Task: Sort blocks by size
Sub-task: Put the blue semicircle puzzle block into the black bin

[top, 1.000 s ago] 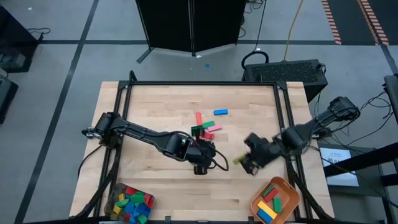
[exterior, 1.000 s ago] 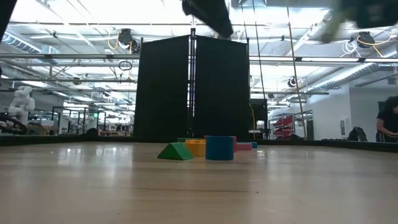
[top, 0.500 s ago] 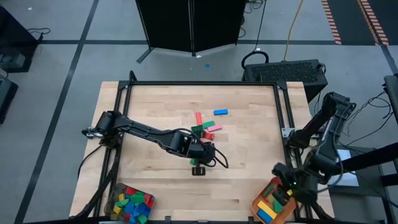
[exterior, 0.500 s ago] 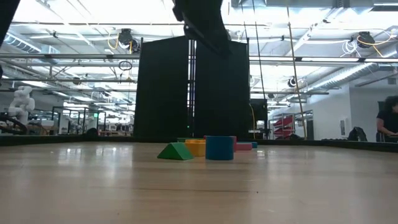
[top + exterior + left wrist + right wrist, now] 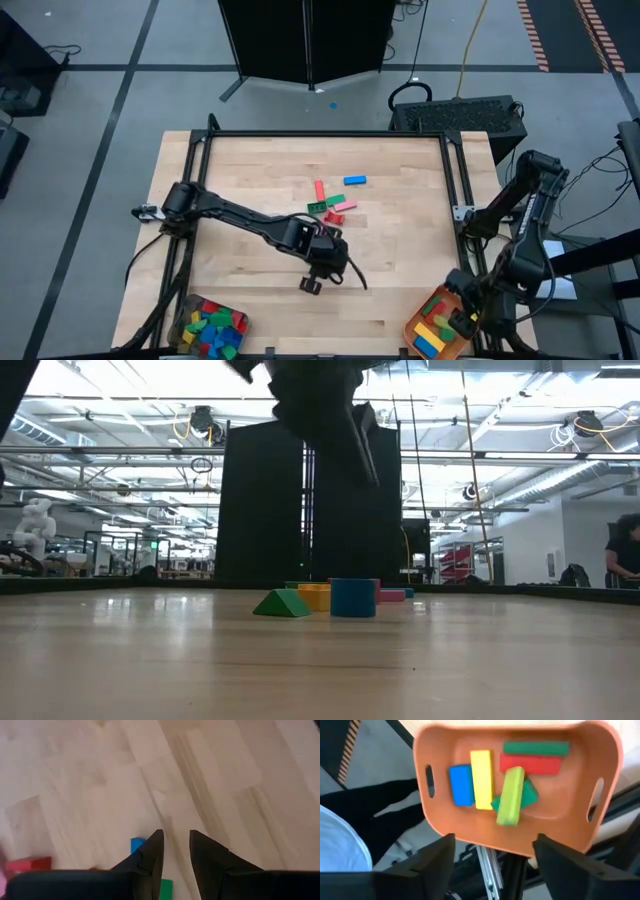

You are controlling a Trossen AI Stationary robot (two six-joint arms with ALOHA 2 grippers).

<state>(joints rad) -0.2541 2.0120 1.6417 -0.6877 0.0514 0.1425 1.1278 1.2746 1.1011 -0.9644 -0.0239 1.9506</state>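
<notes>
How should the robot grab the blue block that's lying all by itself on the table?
Probably from straight above, pinching the blue block across its two long sides, at the middle. It lies flat and is long and narrow, so the short way across should fit between the fingers. It sits apart from the pile of blocks, so nothing crowds those sides.

Bright, even overhead light glares off the table point(image 5: 320, 660) at six o'clock, while the left arm point(image 5: 315, 405) blurs at twelve.
</notes>
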